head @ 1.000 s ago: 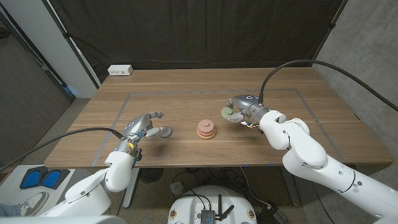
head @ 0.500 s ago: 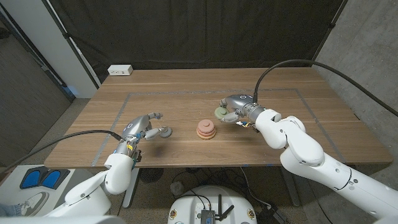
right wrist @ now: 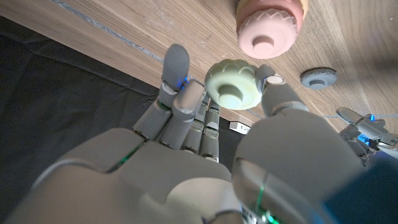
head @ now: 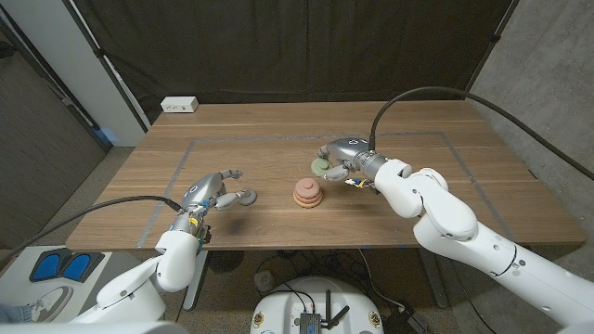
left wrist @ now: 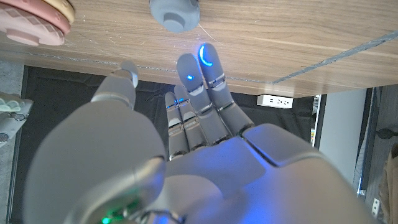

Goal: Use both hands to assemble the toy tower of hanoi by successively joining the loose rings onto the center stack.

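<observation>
While green ring (head: 319, 166) sits pinched in right hand (head: 340, 160) just beside pink stack (head: 307, 192) mid-worktop (head: 445, 176): carry step. Next: centre over stack peg, lower. Left hand (head: 208, 190) open, empty, near grey ring (head: 248, 196).

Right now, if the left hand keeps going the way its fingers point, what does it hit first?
Probably the grey ring, lying on the table just past the left hand's fingertips. The pink stack sits further on and off to the side; depth is hard to judge.
</observation>
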`<state>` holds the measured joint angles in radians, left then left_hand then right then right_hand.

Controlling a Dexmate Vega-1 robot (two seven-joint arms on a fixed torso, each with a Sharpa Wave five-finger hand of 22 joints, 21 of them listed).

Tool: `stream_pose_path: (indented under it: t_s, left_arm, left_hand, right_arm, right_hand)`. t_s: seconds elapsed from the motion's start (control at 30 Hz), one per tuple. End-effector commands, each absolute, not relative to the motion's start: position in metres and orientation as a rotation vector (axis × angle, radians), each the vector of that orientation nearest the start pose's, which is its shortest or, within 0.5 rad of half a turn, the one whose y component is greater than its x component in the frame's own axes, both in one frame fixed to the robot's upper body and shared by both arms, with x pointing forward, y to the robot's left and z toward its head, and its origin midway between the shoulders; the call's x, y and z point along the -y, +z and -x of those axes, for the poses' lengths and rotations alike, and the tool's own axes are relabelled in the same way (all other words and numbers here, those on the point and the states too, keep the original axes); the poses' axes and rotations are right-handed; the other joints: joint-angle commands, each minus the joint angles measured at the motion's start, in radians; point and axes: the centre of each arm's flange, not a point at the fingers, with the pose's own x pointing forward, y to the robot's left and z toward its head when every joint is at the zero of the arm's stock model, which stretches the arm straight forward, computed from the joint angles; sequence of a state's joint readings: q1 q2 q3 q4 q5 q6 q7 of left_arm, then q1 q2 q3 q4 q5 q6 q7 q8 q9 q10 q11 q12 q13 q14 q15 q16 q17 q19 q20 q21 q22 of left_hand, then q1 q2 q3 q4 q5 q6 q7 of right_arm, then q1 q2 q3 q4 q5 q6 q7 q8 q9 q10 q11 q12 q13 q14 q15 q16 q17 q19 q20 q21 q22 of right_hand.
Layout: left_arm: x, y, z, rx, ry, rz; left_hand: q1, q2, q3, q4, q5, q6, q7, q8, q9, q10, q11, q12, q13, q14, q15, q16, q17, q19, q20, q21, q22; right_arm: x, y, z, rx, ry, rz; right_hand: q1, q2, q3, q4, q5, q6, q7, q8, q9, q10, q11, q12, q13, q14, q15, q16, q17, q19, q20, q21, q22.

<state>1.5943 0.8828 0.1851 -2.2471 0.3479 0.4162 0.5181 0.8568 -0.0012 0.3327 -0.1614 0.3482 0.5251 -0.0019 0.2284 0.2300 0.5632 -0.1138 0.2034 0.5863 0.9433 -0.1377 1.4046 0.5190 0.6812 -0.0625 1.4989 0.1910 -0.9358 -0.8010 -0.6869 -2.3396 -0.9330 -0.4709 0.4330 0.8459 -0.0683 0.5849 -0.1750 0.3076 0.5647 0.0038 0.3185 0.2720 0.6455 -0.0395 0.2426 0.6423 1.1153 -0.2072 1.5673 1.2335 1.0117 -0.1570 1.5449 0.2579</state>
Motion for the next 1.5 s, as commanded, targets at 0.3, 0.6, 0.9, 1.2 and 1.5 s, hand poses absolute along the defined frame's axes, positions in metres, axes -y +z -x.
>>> stream_pose_path:
  t_s: [0.3,0.6,0.9,1.2,1.5]
  left_arm:
    - [-0.29,-0.102,-0.449,0.542,0.327,-1.051]
    - [-0.293,-0.102,-0.446,0.535,0.335,-1.05]
    - [-0.293,-0.103,-0.445,0.533,0.335,-1.048]
    - [-0.293,-0.102,-0.444,0.539,0.331,-1.053]
    - [-0.296,-0.102,-0.446,0.547,0.323,-1.053]
  left_hand:
    - [-0.006,-0.003,0.011,-0.001,0.003,0.009,0.003,-0.004,0.005,0.007,-0.002,0.001,0.003,0.006,-0.082,-0.003,0.001,0.009,-0.142,0.003,0.0]
    - [-0.007,-0.005,0.014,-0.001,0.003,0.008,0.002,-0.005,0.006,0.01,-0.002,0.001,0.003,0.006,-0.082,-0.004,0.0,0.007,-0.142,0.002,0.0]
    - [-0.008,-0.005,0.016,-0.001,0.002,0.01,0.001,-0.005,0.006,0.012,-0.003,0.001,0.002,0.005,-0.082,-0.004,0.0,0.007,-0.142,0.002,0.001]
    - [-0.009,-0.005,0.018,-0.001,0.002,0.011,0.001,-0.005,0.006,0.011,-0.003,0.0,0.003,0.005,-0.082,-0.004,-0.001,0.008,-0.142,0.002,0.0]
    - [-0.01,-0.006,0.02,-0.001,0.001,0.01,0.002,-0.005,0.006,0.01,-0.003,-0.001,0.002,0.007,-0.082,-0.003,0.0,0.008,-0.142,0.003,0.001]
  right_arm:
    - [0.09,0.002,-0.462,0.69,0.188,1.666]
    - [0.081,0.0,-0.46,0.715,0.204,1.66]
    - [0.073,0.001,-0.461,0.729,0.218,1.659]
    - [0.066,0.002,-0.462,0.737,0.227,1.654]
    - [0.057,0.0,-0.467,0.724,0.233,1.665]
  right_hand:
    - [0.085,0.075,0.007,0.007,0.007,0.079,-0.075,0.006,0.004,0.125,-0.116,-0.004,0.006,0.012,-0.009,-0.006,0.003,0.009,-0.062,-0.003,0.003]
    - [0.086,0.075,0.005,0.008,0.008,0.08,-0.074,0.004,0.004,0.126,-0.115,-0.008,0.008,0.012,-0.009,-0.006,0.003,0.01,-0.062,-0.003,0.003]
    - [0.087,0.076,0.005,0.008,0.009,0.082,-0.075,0.003,0.004,0.128,-0.115,-0.011,0.011,0.012,-0.009,-0.007,0.003,0.009,-0.062,-0.004,0.002]
    - [0.089,0.077,0.004,0.008,0.01,0.083,-0.073,0.002,0.004,0.129,-0.114,-0.013,0.013,0.012,-0.009,-0.007,0.003,0.01,-0.062,-0.004,0.002]
    - [0.09,0.076,0.003,0.007,0.011,0.089,-0.073,0.003,0.005,0.131,-0.114,-0.016,0.013,0.012,-0.009,-0.006,0.003,0.01,-0.062,-0.003,0.003]
